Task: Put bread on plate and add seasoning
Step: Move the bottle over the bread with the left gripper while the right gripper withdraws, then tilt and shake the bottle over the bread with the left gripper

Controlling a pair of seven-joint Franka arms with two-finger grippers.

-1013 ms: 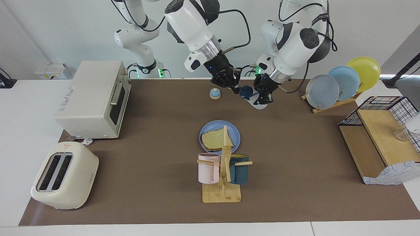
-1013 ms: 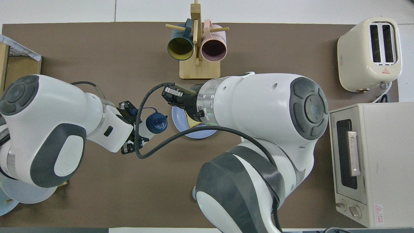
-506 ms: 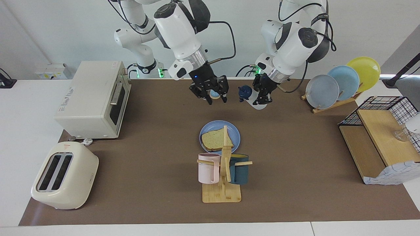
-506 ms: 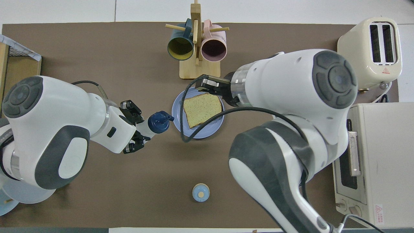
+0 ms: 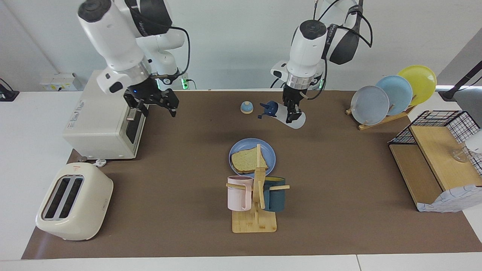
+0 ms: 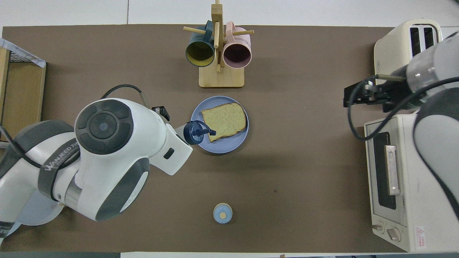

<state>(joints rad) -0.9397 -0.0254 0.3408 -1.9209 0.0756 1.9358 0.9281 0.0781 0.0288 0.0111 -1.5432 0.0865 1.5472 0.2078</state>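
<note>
Tipping the seasoning (image 5: 290, 118) calls for a slow roll of my wrist so the cap's spout points down at the bread (image 5: 248, 160), not the bare plate (image 5: 269, 152). My left gripper (image 5: 292, 113) is clamped on the bottle, held in the air and tilted. In the overhead view the cap sits over the plate's rim, at the bread's corner. My right gripper (image 5: 154, 103) is wide open by the oven (image 5: 105, 113), moving away.
</note>
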